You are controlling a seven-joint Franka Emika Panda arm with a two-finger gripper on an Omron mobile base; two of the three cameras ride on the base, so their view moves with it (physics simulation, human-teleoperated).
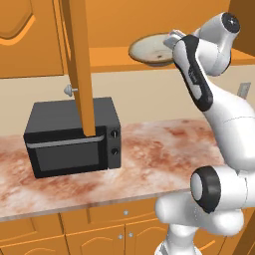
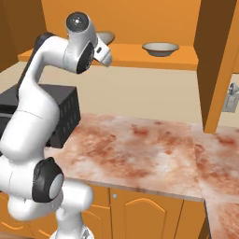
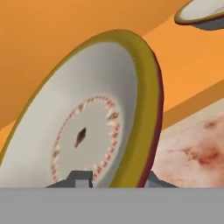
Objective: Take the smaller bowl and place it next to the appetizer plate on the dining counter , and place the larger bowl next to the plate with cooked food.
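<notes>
The larger bowl [image 3: 87, 131], cream with an olive-yellow rim, a red dotted ring and a dark centre spot, looms close in the hand view. My gripper [image 3: 116, 178] straddles its rim, one fingertip [image 3: 79, 177] inside and the other outside, shut on the wall. In the left base view this bowl [image 1: 149, 50] sits at the shelf's [image 1: 114, 57] level with the gripper [image 1: 173, 40] at its right edge. From the right base view it [image 2: 108, 36] peeks out behind the hand. The smaller bowl [image 2: 160, 48] rests on the same shelf further right, also seen at the hand view's top corner [image 3: 203, 11].
A black microwave [image 1: 72, 137] stands on the marbled wall counter [image 1: 164, 149] below the shelf. An open orange cabinet door [image 1: 82, 64] hangs in front of it, and another door [image 2: 217, 60] stands at the right.
</notes>
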